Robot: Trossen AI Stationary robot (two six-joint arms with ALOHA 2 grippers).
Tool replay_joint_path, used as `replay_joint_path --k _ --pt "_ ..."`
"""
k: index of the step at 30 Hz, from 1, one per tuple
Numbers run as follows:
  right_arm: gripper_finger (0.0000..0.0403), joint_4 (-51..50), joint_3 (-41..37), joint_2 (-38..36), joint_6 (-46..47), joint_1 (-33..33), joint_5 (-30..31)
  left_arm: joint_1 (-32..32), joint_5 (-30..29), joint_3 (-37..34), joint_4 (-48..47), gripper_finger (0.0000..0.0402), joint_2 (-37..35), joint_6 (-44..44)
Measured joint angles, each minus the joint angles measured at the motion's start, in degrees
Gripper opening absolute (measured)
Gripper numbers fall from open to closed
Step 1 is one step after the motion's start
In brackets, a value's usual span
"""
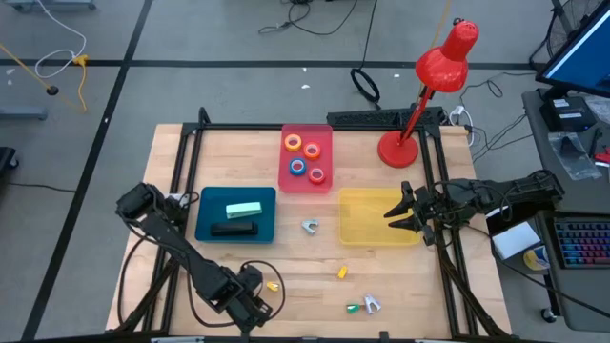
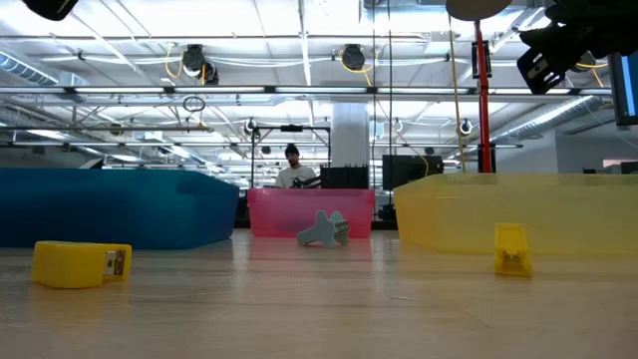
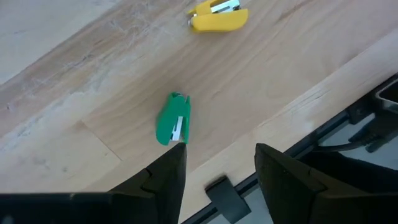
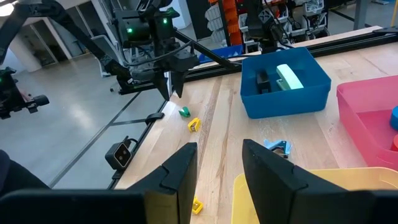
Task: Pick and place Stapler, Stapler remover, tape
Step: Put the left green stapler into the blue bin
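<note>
So the table's [image 1: 238,276] got three trays on it. The blue tray [image 1: 212,204] holds a mint-green stapler [image 1: 244,210] and a black stapler [image 1: 233,230]. The yellow tray [image 1: 367,227] looks empty, and my right gripper [image 1: 400,213] hangs over it with fingers apart, holding nothing. The pink tray [image 1: 322,154] has all four tape rolls [image 1: 303,156] in it.

My left gripper [image 3: 216,165] is at the near edge of the table, fingers spread and empty, hovering just short of a small green staple remover [image 3: 173,118]. A yellow one [image 3: 217,16] sits a bit beyond it. More little ones are loose on the wood, including a blue-grey one [image 1: 310,226] between the blue and yellow trays.

These removers look light, hard plastic, probably skittery on the wood, so I'd pinch across the narrow body, not the ends.
</note>
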Motion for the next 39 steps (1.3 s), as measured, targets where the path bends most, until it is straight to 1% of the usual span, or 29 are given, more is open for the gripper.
replay_joint_path --k 6,19,25,29,35,39 --pt "0.0123 0.0 0.0 0.0 0.01 -0.02 -0.02 0.17 3.48 -0.11 0.05 0.0189 2.9 -0.05" --pt "0.0123 0.07 0.0 0.0 1.82 -0.02 0.0 0.58 7.48 0.21 0.06 0.0188 8.79 0.36" --pt "0.0123 0.07 0.0 0.0 2.54 -0.02 0.0 0.83 7.76 0.15 0.03 0.0188 8.96 0.07" --pt "0.0123 0.07 0.0 0.0 2.56 -0.02 0.0 1.09 7.92 -0.06 0.12 0.0188 7.58 0.04" --pt "0.0123 -0.04 0.0 0.0 2.44 -0.01 0.0 1.18 4.92 -0.29 -2.66 0.0189 4.81 -2.19" --pt "0.0123 -0.22 0.0 0.0 2.28 -0.02 0.0 1.28 5.64 -0.27 -3.13 0.0189 4.77 -2.46"
